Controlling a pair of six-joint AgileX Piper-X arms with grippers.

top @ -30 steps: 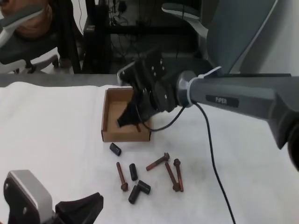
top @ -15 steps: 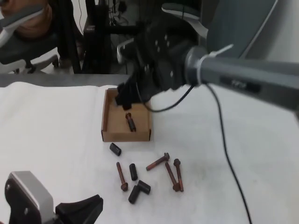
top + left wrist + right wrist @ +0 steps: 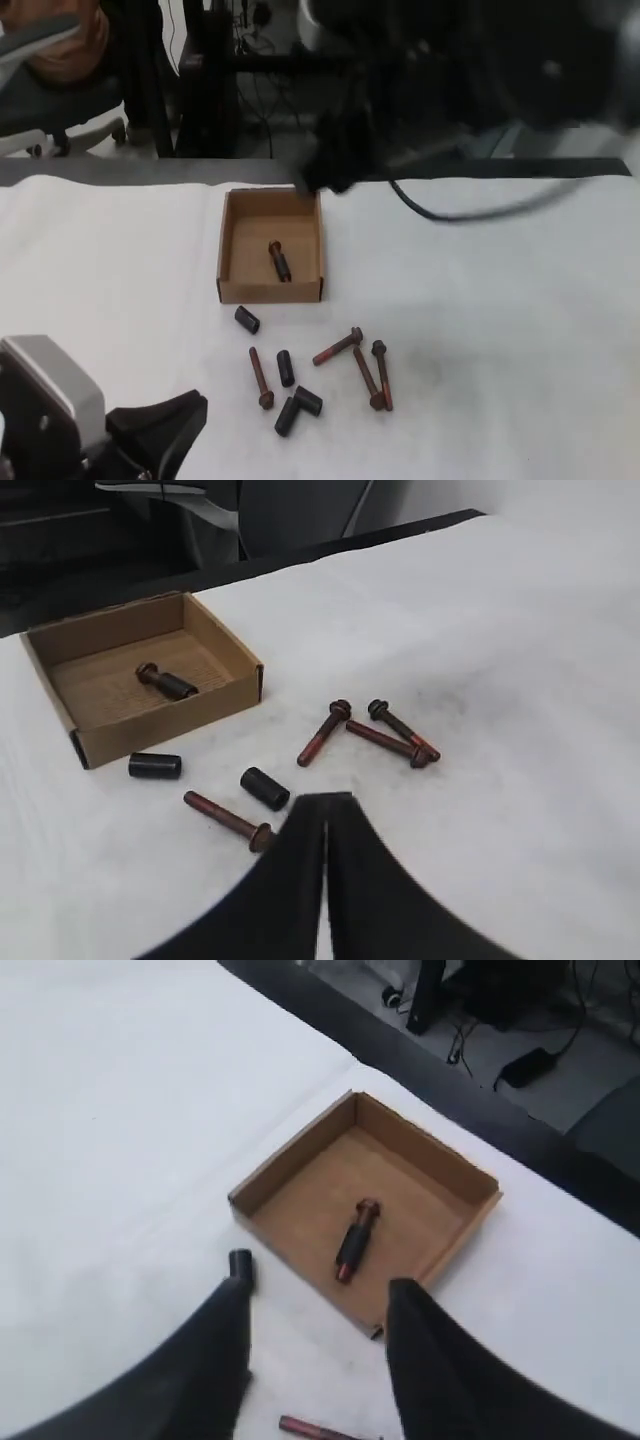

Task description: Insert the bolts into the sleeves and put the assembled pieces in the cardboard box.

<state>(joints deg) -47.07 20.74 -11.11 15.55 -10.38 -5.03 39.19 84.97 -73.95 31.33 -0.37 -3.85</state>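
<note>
Noting the left gripper (image 3: pixel 325 815): fingers pressed together, nothing held. The nearest loose bolt (image 3: pixel 228 818) lies just ahead of its tips and a little to one side. Its long axis runs across the fingers' line, head end nearer the tips. One loose sleeve (image 3: pixel 265 787) sits just beyond that bolt, apart from it. The other bolts and sleeves are scattered farther ahead.

The cardboard box (image 3: pixel 170 725) lies past the scatter. One assembled piece (image 3: pixel 168 683) lies flat on its floor.

The right gripper (image 3: pixel 318 1290) has its fingers spread wide and is empty. The box's near wall is just ahead of its tips, and the assembled piece points roughly along its reach.

Judgement: the left arm is the nearer to the loose parts. It would have to open first, then close across the bolt's shank rather than along it.
</note>
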